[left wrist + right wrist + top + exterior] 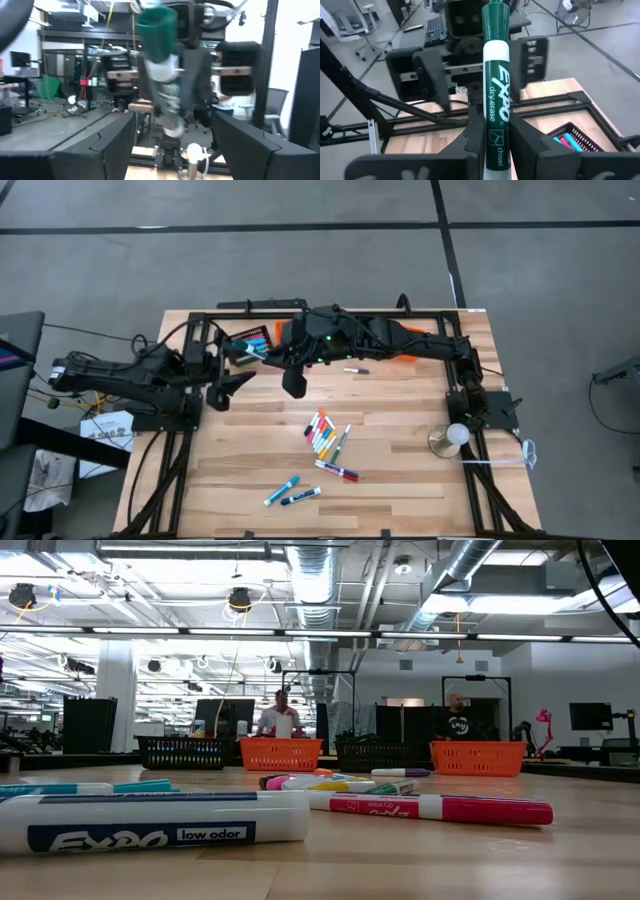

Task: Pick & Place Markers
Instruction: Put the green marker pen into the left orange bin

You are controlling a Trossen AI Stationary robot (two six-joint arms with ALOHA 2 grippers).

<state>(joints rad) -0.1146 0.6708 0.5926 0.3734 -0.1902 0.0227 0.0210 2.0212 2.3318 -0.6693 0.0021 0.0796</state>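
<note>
My right gripper reaches across the far side of the table and is shut on a green-and-white marker near the black mesh basket. That basket holds some markers. Beside it, an orange basket is partly hidden under the right arm. My left gripper stands open at the table's left, facing the held marker's green cap, with nothing between its fingers. More markers lie flat on the wood: a cluster at the middle, two blue ones near the front and one farther back. My right gripper pinches the green marker's barrel near its uncapped end between its two fingers. The marker lies along the fingers and sticks out well past their tips, cap end toward the left gripper. It is lifted clear of the table.
A black frame runs along the table's far and side edges. A round white lamp-like object stands at the right. Bare wood lies between the loose markers and the near edge. People sit in the room beyond the table.
</note>
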